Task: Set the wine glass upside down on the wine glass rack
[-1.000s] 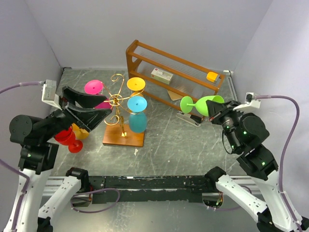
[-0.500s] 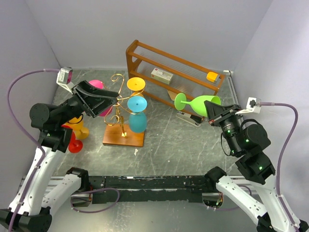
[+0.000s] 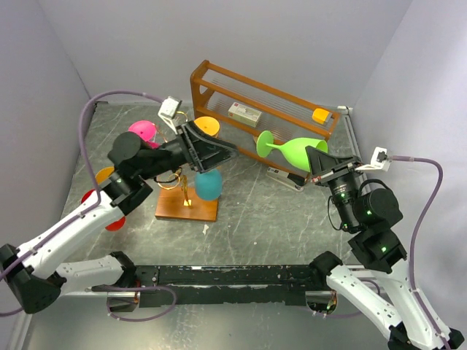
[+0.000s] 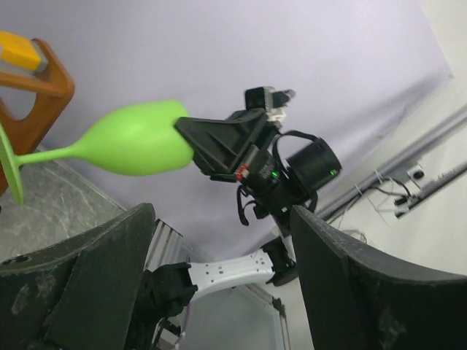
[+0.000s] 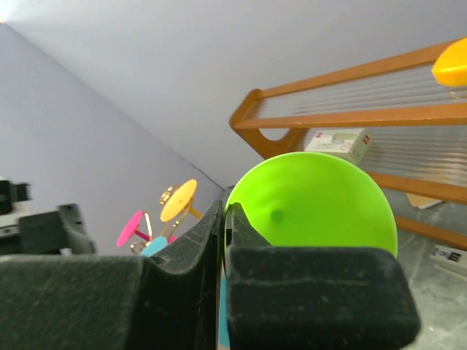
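Observation:
A green wine glass [image 3: 295,151] lies level in the air in front of the shelf, its foot pointing left. My right gripper [image 3: 315,159] is shut on its rim; the right wrist view looks into the bowl [image 5: 314,197] past the pinched fingers [image 5: 225,211]. My left gripper [image 3: 226,152] hangs open and empty above the rack, aimed at the glass's foot. In its wrist view the glass [image 4: 139,138] floats beyond the spread fingers [image 4: 221,219]. The gold wine glass rack on its wooden base [image 3: 175,208] carries pink [image 3: 142,131], yellow [image 3: 206,125] and blue [image 3: 208,184] glasses, partly hidden by the left arm.
A brown wooden shelf [image 3: 219,80] stands at the back with a small box [image 3: 244,113] and a yellow block [image 3: 320,114] on it. A stapler-like object [image 3: 284,179] lies before it. Orange [image 3: 106,173] and red [image 3: 109,219] glasses sit at the left.
The left arm swung right, already raised, from beside the rack to over it, towards the green glass. The right gripper carried the glass a little left.

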Available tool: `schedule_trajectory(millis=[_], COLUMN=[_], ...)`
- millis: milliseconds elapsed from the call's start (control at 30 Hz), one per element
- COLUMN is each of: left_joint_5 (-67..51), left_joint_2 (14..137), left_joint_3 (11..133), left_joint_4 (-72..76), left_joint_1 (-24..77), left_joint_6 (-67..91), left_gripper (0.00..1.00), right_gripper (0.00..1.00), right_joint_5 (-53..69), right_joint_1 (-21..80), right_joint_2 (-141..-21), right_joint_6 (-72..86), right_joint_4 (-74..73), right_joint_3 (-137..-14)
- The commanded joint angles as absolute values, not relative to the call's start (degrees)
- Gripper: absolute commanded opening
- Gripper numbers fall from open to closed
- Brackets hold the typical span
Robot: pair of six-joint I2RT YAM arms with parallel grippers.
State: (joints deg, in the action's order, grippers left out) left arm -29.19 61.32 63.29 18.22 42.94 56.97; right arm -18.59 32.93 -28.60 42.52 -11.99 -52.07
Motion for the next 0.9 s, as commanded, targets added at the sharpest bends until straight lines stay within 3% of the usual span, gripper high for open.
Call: schedule_trajectory(millis=[0,167,533,867], left_joint_5=[-18.49,-10.1,10.03,14.59], left_joint_2=[64.43,67.61,71.69,72.27], left_joint_3=[65.17,66.33,71.22,68.12], left_joint_4=[20.47,20.04,17.69,19.96], left_joint_1=[47.16,51.42,60.52,61.67], left_joint_6=[56.79,59.48,57.1,57.84], left_gripper=[0.88,0.91,0.8,0.76], right_gripper=[0.0,0.0,0.0,0.0], right_joint_5=[-17.88,-15.21,-8.22,-5.34], right_joint_1=[32.7,32.72,32.74,32.71], right_joint_2=[-28.76,-28.73,-28.05,-27.29], right_joint_6=[45.5,46.36,49.24,51.21], right_joint_4=[-2.33,3.92,15.73,19.26], right_joint_3=[-50.86,-49.38,-45.2,-43.67])
